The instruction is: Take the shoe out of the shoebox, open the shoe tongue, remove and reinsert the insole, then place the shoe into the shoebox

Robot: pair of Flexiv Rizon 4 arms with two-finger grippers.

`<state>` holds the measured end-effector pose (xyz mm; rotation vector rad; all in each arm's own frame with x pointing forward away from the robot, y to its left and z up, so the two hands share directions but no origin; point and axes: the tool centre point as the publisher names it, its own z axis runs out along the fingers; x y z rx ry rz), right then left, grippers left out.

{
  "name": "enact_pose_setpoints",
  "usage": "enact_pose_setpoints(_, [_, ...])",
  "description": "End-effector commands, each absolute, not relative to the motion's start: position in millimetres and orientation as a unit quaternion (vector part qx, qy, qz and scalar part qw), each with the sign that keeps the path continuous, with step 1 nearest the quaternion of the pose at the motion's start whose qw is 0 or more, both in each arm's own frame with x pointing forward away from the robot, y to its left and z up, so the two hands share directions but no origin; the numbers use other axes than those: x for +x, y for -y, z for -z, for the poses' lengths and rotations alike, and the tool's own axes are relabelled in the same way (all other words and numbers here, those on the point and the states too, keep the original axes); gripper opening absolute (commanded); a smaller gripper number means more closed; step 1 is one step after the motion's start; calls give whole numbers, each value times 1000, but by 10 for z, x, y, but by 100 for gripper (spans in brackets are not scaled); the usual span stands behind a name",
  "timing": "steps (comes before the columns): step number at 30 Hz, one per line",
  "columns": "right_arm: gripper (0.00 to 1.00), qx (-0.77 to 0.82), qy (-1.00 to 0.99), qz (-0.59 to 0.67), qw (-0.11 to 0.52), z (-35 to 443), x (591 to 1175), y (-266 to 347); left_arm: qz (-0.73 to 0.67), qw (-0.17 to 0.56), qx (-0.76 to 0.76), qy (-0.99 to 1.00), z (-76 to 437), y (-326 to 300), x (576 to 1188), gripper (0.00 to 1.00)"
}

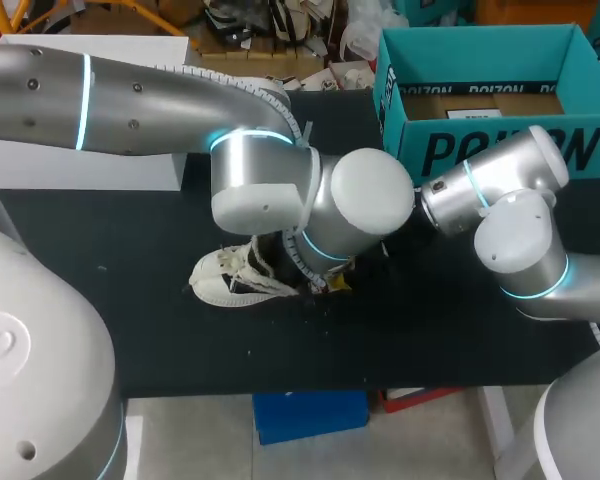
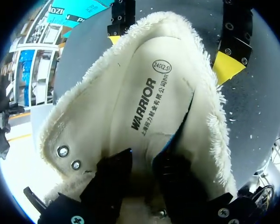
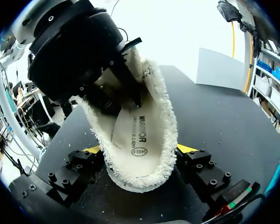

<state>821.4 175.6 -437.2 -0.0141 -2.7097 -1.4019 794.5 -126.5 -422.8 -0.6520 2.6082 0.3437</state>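
A white shoe (image 1: 225, 278) with a fleecy lining lies on the black table under my left arm's wrist. In the left wrist view its opening (image 2: 84, 112) faces the camera, and the printed insole (image 2: 144, 102) bows up inside, one edge lifted with blue showing. My left gripper (image 2: 142, 163) reaches into the shoe, its dark fingers closed on the insole's front part and their tips hidden. My right gripper (image 3: 139, 149) holds the shoe's heel (image 3: 140, 179), a yellow tip on each side. In the head view my left wrist hides it. The teal shoebox (image 1: 480, 90) stands open at the back right.
A white box (image 1: 80, 165) stands at the back left of the table (image 1: 430, 330). The shoebox holds only a cardboard floor with a label. My two arms meet over the table's middle, the right forearm (image 1: 500, 180) passing just in front of the shoebox.
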Motion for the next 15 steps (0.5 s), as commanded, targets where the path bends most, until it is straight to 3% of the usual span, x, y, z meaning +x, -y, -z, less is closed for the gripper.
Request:
enact_pose_setpoints(1, [0,-6,888,457,46,4405,8235,-1744,-112,247,-229,-935,4642,1012,8024,28])
enact_pose_setpoints(11, [0,-6,888,457,46,4405,8235,-1744,-106,251,-222,-936,4639,958,8064,29])
enact_pose_setpoints(15, [0,-6,888,457,46,4405,8235,-1744,-108,249,-222,-936,4644,950,8091,20])
